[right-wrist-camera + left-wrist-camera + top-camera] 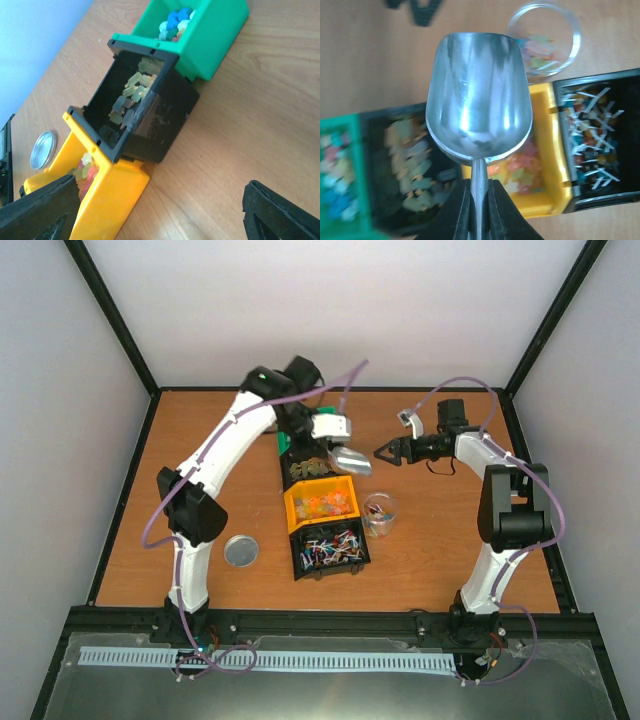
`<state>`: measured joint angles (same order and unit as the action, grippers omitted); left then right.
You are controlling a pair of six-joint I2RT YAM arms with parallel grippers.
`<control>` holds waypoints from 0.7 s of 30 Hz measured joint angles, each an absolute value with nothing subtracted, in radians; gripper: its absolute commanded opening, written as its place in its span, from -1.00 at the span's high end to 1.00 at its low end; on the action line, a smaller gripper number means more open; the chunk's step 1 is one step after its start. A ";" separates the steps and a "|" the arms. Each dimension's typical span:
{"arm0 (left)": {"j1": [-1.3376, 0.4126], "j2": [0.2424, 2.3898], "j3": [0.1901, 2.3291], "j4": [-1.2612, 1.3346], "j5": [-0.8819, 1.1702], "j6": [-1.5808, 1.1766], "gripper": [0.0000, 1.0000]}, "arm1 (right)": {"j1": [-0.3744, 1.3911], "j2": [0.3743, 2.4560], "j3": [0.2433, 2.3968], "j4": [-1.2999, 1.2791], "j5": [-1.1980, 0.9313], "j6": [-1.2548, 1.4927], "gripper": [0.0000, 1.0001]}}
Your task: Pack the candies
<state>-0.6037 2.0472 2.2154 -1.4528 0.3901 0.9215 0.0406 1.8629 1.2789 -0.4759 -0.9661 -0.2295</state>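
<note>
one empty scoop (479,95) in the left claw (479,189); right claw (386,453) spread wide.

candies (322,503) | sorted by kind in a row of bins (289,508) | orange-yellow, brownish-gold, red-blue-white | few in clear cup (392,506)

White arms (225,443), blk joints (192,508), purple cables (462,380)

I see brownish-gold candies (131,95) in a black bin (155,135), orange-yellow ones in a yellow bin (110,200), blue and white ones in a green bin (215,45). The scoop (480,95) and lid (42,149) are silver; the table (240,140) is orange-brown woodgrain.
</note>
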 measured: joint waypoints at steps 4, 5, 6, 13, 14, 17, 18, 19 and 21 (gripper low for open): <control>-0.475 2.073 2.314 -1.464 0.392 0.908 0.98 | 0.093 1.900 1.349 -0.469 -0.924 -0.192 -0.73; -0.447 2.078 2.325 -1.465 0.389 0.908 0.98 | 0.106 1.906 1.361 -0.467 -0.913 -0.185 -0.73; -0.418 2.083 2.332 -1.466 0.384 0.908 0.98 | 0.122 1.913 1.375 -0.466 -0.899 -0.176 -0.72; -0.286 2.119 2.335 -1.462 0.273 0.908 0.98 | 0.227 2.004 1.487 -0.448 -0.806 -0.113 -0.71; -0.274 2.126 2.335 -1.459 0.251 0.908 0.99 | 0.242 2.020 1.502 -0.447 -0.792 -0.109 -0.71; -0.247 2.152 2.335 -1.449 0.170 0.918 0.99 | 0.279 2.052 1.534 -0.443 -0.762 -0.107 -0.70; -0.241 2.165 2.335 -1.446 0.135 0.926 0.98 | 0.294 2.062 1.545 -0.448 -0.754 -0.107 -0.70; -0.237 2.178 2.335 -1.443 0.105 0.934 0.98 | 0.303 2.071 1.555 -0.448 -0.749 -0.109 -0.70; -0.233 2.203 2.335 -1.439 0.054 0.950 0.98 | 0.324 2.098 1.589 -0.450 -0.735 -0.113 -0.69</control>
